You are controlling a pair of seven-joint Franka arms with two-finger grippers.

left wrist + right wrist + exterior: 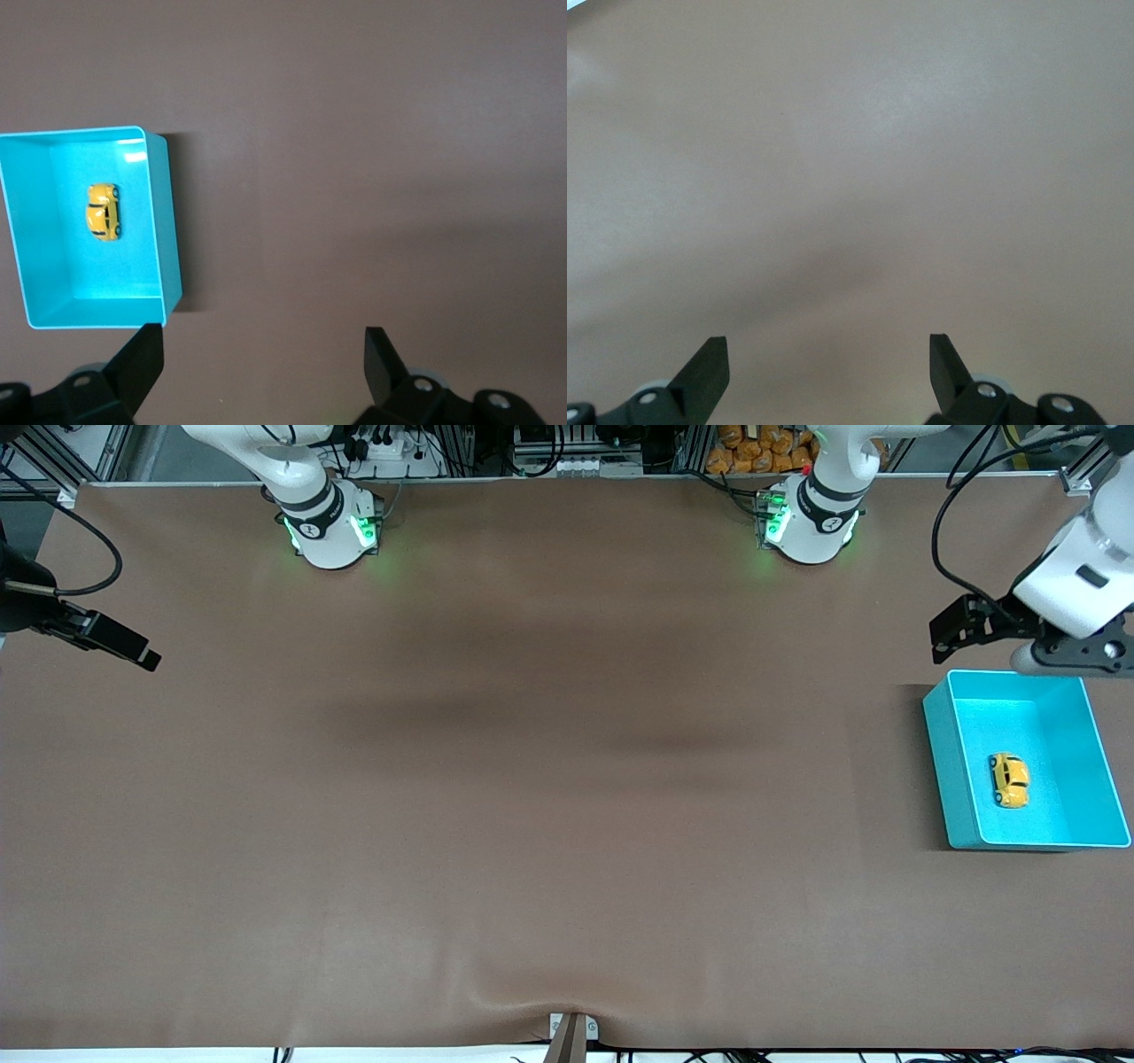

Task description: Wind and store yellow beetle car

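The yellow beetle car (1010,779) lies on the floor of the teal bin (939,731) at the left arm's end of the table. It also shows in the left wrist view (104,212), inside the bin (173,230). My left gripper (1072,657) is open and empty, held high over the table by the bin's edge that faces the robots' bases; in its wrist view (264,341) only bare mat lies between its fingers. My right gripper (142,655) is open and empty, held over the right arm's end of the table; its wrist view (828,350) shows only mat.
A brown mat (549,779) covers the whole table. A small metal bracket (571,1032) sits at the table edge nearest the front camera. Orange items (762,447) and cables lie off the table by the arm bases.
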